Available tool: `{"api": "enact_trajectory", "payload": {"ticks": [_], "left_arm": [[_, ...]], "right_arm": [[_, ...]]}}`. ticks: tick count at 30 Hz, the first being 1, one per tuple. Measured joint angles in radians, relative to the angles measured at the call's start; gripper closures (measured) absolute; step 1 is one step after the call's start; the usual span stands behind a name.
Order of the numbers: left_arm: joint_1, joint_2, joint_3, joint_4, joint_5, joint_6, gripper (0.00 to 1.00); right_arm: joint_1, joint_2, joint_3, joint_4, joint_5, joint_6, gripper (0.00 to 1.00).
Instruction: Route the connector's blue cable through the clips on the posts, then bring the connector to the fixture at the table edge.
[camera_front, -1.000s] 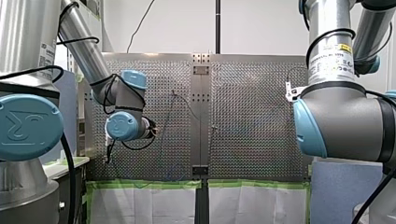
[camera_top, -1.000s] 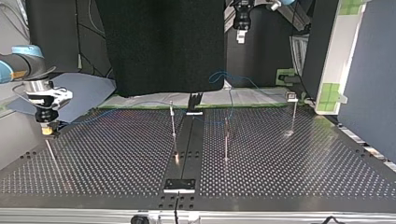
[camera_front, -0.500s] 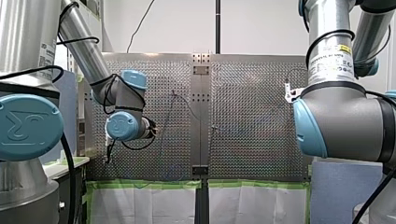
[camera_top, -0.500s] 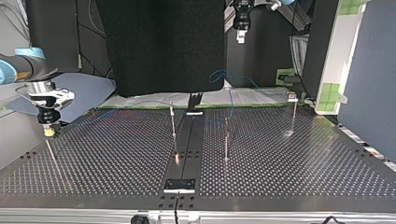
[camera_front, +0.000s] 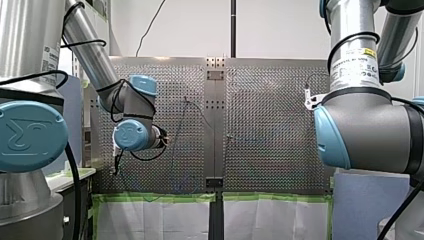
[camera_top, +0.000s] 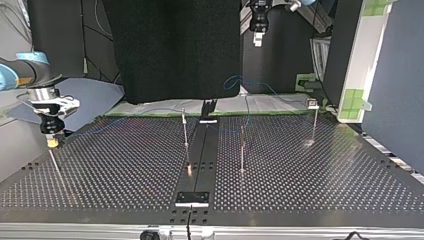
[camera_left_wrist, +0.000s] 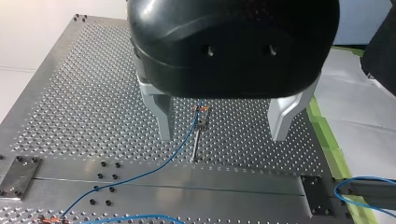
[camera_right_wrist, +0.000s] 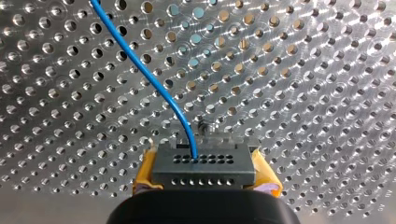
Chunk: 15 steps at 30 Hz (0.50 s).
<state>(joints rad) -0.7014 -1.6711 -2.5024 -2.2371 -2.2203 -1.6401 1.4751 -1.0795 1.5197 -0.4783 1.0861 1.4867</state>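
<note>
The connector (camera_right_wrist: 204, 163) is held clamped between the yellow pads (camera_right_wrist: 147, 171) of the right arm's tool (camera_right_wrist: 205, 173). The blue cable (camera_right_wrist: 154, 79) is seen rising from its face and curving away over the perforated tabletop (camera_right_wrist: 303, 93). In the top view this tool (camera_top: 51, 141) is found at the left of the frame, low over the tabletop's left margin. A thin post (camera_top: 56, 169) is seen directly below it; whether the two touch cannot be told.

The left arm's tool (camera_left_wrist: 222, 138) is shown in its wrist view with its metal fingers (camera_left_wrist: 164, 116) well apart and nothing gripped between them. Ahead of it, a post (camera_left_wrist: 196, 147) topped by a clip (camera_left_wrist: 201, 112) stands on the tabletop. The cable (camera_left_wrist: 170, 158) is led from the clip down across the flat centre rail (camera_left_wrist: 210, 184). Whether the cable is seated in the clip cannot be made out. In the top view this tool (camera_top: 257, 37) is seen at the upper middle of the frame, high above the far edge.

Three posts are seen upright in the middle and right of the top view. One (camera_top: 185, 132) is placed left of the rail (camera_top: 200, 155), one (camera_top: 242, 150) right of it, and one (camera_top: 315, 122) further right, well apart from the others. A loop of the cable (camera_top: 234, 78) is seen beyond the far edge at the upper middle.
</note>
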Motion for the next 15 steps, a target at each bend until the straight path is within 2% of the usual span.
{"api": "enact_trajectory", "payload": {"ticks": [7, 15], "left_arm": [[0.0, 0.0, 0.001, 0.001, 0.0, -0.001, 0.0], [0.0, 0.0, 0.005, 0.0, 0.0, 0.0, 0.0]], "right_arm": [[0.001, 0.001, -0.002, -0.021, -0.012, 0.013, 1.0], [0.001, 0.002, -0.003, -0.027, -0.017, 0.015, 1.0]]}}
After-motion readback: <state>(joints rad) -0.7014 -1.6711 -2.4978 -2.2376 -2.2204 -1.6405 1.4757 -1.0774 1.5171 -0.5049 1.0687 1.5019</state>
